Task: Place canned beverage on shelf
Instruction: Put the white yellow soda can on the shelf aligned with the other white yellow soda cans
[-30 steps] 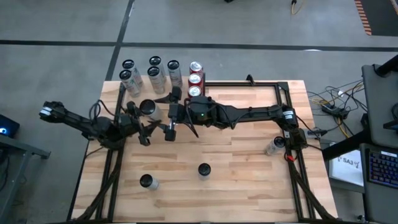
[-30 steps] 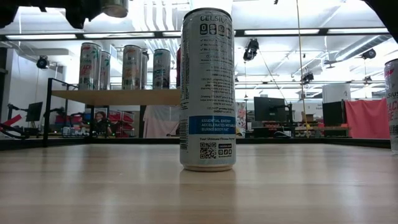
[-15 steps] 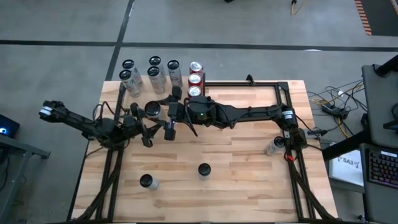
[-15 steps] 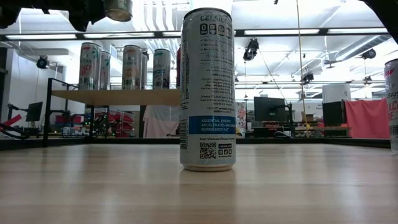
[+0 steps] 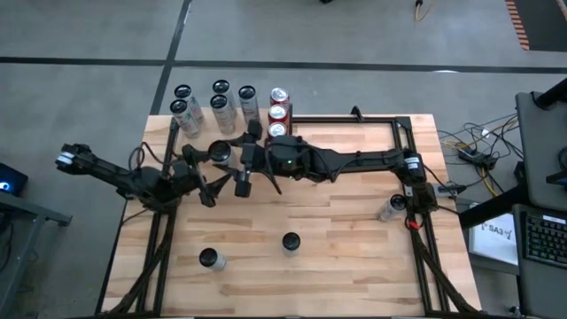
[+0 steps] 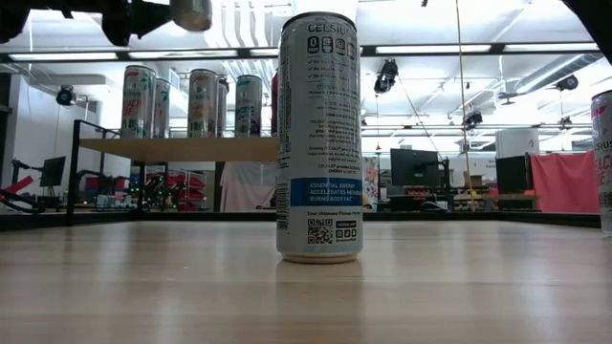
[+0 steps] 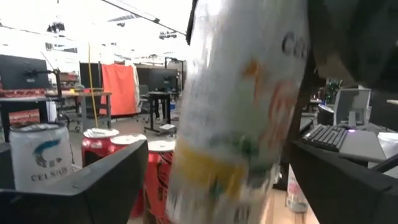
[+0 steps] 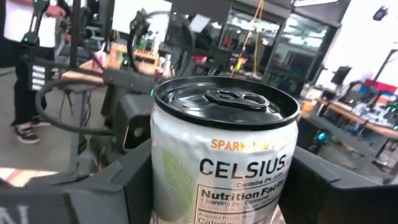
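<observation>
A white Celsius can point(image 8: 221, 155) hangs upright, high above the table, between my two grippers; its base shows in the low view point(image 6: 191, 11). My right gripper point(image 5: 237, 166) reaches in from the table's right and is shut on it. My left gripper point(image 5: 205, 173) comes from the left and stands open, one finger point(image 7: 81, 190) on either side of the can point(image 7: 236, 112). The shelf point(image 6: 172, 148) stands at the far left on black posts, with several cans point(image 5: 221, 106) upright on it. My right gripper pinches the can's side wall point(image 8: 163, 186) between its two fingers point(image 8: 115, 193), below the top rim. The fingers come in level from the table's right. The can stands upright in the hold, top up, lifted clear of the table.
Two cans point(image 5: 210, 259) point(image 5: 291, 241) stand upright on the near part of the table, and another point(image 5: 390, 208) is by the right arm's base. In the low view one tall can point(image 6: 318, 134) stands close in front. Bare wood lies between them.
The can has passed from one gripper to the other: my right gripper has shut on it and my left gripper has opened off it. The can has shifted slightly toward the right and stayed upright and high. Neither arm has travelled.
</observation>
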`<action>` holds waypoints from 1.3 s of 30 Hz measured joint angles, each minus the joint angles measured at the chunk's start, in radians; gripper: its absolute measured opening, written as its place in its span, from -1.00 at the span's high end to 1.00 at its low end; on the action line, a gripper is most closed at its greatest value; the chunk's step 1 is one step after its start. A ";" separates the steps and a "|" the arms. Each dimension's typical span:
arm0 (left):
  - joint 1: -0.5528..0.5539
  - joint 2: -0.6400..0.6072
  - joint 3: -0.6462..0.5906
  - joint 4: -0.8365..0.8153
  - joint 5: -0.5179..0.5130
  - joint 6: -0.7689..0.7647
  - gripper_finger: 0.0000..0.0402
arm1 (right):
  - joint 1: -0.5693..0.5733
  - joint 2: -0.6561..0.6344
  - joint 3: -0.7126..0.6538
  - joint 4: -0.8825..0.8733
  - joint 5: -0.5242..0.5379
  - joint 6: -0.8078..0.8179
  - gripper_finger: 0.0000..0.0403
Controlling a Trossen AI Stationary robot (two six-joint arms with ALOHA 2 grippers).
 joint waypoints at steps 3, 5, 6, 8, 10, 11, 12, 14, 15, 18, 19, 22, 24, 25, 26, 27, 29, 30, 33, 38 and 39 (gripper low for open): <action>-0.002 -0.039 0.000 -0.002 0.000 0.036 -0.87 | -0.005 -0.023 0.001 -0.002 0.010 -0.013 -0.18; -0.003 -0.071 0.001 -0.028 -0.002 0.064 -0.87 | -0.012 -0.035 0.002 -0.011 0.019 -0.022 -0.18; -0.004 -0.089 0.003 -0.046 -0.003 0.076 -0.87 | -0.015 -0.037 0.002 -0.016 0.022 -0.026 -0.18; -0.004 -0.126 0.013 -0.075 -0.002 0.103 -0.85 | -0.024 -0.039 0.002 -0.017 0.022 -0.033 -0.18; -0.004 -0.163 0.030 -0.109 -0.003 0.135 -0.84 | -0.037 -0.039 0.002 -0.017 0.021 -0.031 -0.18; -0.004 -0.182 0.039 -0.123 -0.003 0.151 -0.83 | -0.043 -0.039 0.002 -0.016 0.021 -0.027 -0.18; -0.004 -0.201 0.049 -0.141 -0.003 0.167 -0.83 | -0.050 -0.039 0.002 -0.015 0.021 -0.019 -0.18; -0.004 -0.239 0.070 -0.185 -0.003 0.193 -0.82 | -0.063 -0.035 0.000 -0.008 0.018 -0.006 -0.18; -0.004 -0.261 0.082 -0.213 -0.003 0.202 -0.82 | -0.071 -0.031 -0.003 -0.003 0.018 0.003 -0.18; -0.004 -0.321 0.113 -0.306 -0.003 0.208 -0.82 | -0.090 -0.018 -0.018 -0.001 0.016 0.032 -0.18; -0.004 -0.340 0.122 -0.338 -0.003 0.203 -0.82 | -0.094 -0.011 -0.026 0.017 0.014 0.041 -0.18; -0.004 -0.394 0.134 -0.402 -0.003 0.183 -0.82 | -0.109 0.006 -0.052 0.079 0.010 0.068 -0.18; -0.004 -0.429 0.132 -0.429 -0.003 0.171 -0.82 | -0.120 0.021 -0.062 0.126 0.006 0.095 -0.18; -0.004 -0.446 0.131 -0.437 -0.003 0.165 -0.82 | -0.125 0.033 -0.063 0.141 0.003 0.106 -0.18; -0.003 -0.463 0.128 -0.449 -0.003 0.164 -0.82 | -0.131 0.045 -0.063 0.160 0.003 0.121 -0.18; -0.004 -0.477 0.126 -0.457 -0.003 0.159 -0.82 | -0.136 0.059 -0.063 0.164 0.003 0.124 -0.18; -0.004 -0.501 0.126 -0.463 -0.002 0.150 -0.82 | -0.144 0.093 -0.061 0.190 0.011 0.132 -0.18; -0.004 -0.514 0.125 -0.472 -0.002 0.145 -0.82 | -0.147 0.113 -0.057 0.200 0.015 0.138 -0.18; -0.004 -0.538 0.124 -0.506 -0.002 0.132 -0.82 | -0.149 0.166 -0.028 0.223 0.020 0.146 -0.18; -0.004 -0.561 0.118 -0.516 -0.002 0.135 -0.82 | -0.149 0.221 0.025 0.236 0.047 0.168 -0.18; -0.003 -0.564 0.117 -0.516 -0.002 0.139 -0.82 | -0.150 0.228 0.029 0.234 0.058 0.168 -0.18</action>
